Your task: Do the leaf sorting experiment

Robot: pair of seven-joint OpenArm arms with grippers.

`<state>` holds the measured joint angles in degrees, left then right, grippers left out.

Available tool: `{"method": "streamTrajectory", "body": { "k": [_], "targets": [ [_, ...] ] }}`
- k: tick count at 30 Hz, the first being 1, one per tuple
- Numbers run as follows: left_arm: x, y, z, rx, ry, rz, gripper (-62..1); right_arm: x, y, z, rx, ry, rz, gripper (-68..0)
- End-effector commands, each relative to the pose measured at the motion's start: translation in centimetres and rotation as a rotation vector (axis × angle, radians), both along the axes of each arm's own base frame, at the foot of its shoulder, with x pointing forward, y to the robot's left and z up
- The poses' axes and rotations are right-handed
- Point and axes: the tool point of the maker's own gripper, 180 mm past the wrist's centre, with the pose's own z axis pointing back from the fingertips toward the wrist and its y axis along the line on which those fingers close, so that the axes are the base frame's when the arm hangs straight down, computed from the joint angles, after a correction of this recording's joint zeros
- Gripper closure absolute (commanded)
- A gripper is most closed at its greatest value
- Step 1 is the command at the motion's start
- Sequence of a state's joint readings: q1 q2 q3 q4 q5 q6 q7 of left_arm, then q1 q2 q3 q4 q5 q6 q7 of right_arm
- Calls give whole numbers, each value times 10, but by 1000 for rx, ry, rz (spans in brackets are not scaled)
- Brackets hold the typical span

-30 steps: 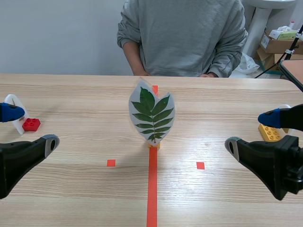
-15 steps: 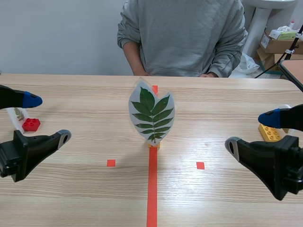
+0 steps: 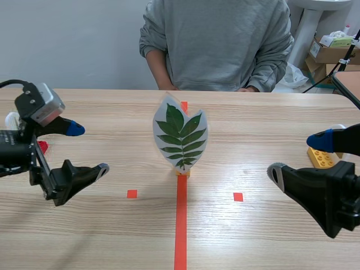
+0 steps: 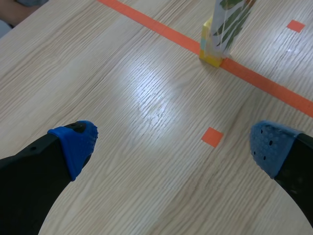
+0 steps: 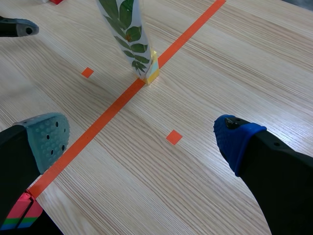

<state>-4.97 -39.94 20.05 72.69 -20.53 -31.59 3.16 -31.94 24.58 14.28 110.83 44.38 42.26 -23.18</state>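
Shows right gripper (image 5: pixel 142 139) spread wide over table (image 5: pixel 244 58); ahead, leaf card (image 5: pixel 124 29) upright in yellow block (image 5: pixel 150 73) on orange tape line (image 5: pixel 112 105); beyond, one left gripper finger (image 5: pixel 17 27).

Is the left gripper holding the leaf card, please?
No, in the left wrist view the left gripper is open with nothing between its fingers, and the leaf card stands ahead on its yellow block.

The left gripper (image 3: pixel 89 148) is positioned at the robot's left, raised on its arm, fingers spread wide and pointing toward the middle, while the right gripper (image 3: pixel 295 156) sits higher at the right, fingers likewise spread wide.
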Motion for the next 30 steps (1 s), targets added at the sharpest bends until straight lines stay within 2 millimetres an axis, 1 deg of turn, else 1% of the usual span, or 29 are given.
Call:
{"method": "streamTrajectory", "body": {
  "k": [1,3,4,10,17,22,25,30],
  "targets": [
    [10,-12,10,-44,-30,-7,-607,3,1,8,12,-27,11,-608],
    [16,-19,6,-53,-21,-11,-562,3,1,8,12,-27,11,-608],
    [19,-23,4,-58,-16,-15,-558,3,1,8,12,-27,11,-608],
    [28,-55,-7,-63,-9,-78,-559,3,1,8,11,-27,11,-608],
    [28,-99,-17,-68,-1,-173,-559,3,1,8,12,-27,10,-608],
    [31,-128,-21,-72,-1,-216,-559,3,1,8,12,-27,10,-608],
    [33,-139,-23,-72,-7,-223,-559,3,1,8,12,-27,10,-608],
    [36,-148,-23,-90,-11,-219,-558,3,1,8,12,-27,10,-608]
  ]
}}
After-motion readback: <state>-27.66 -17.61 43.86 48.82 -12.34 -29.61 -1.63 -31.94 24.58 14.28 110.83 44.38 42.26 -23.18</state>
